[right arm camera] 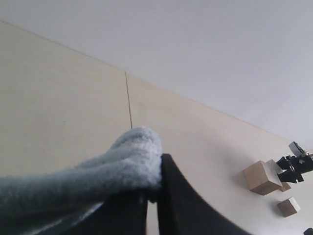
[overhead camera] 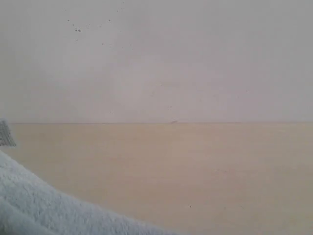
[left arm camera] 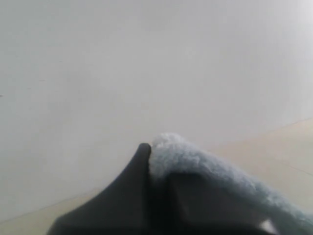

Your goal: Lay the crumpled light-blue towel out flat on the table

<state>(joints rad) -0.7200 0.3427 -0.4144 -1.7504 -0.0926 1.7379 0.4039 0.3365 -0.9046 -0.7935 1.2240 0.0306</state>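
The pale light-blue towel (overhead camera: 34,203) fills the lower left corner of the exterior view, close to the camera, and a small strip of it shows at the left edge. The beige table (overhead camera: 195,166) stretches behind it. No gripper shows in the exterior view. In the left wrist view my left gripper (left arm camera: 155,159) is shut on a fold of the towel (left arm camera: 205,164), which drapes over one dark finger. In the right wrist view my right gripper (right arm camera: 155,171) is shut on another fold of the towel (right arm camera: 117,161), lifted above the table (right arm camera: 63,107).
A white wall (overhead camera: 156,58) with small dark specks stands behind the table. In the right wrist view a few small wooden blocks (right arm camera: 262,177) and a black fixture (right arm camera: 296,164) lie at the table's far side.
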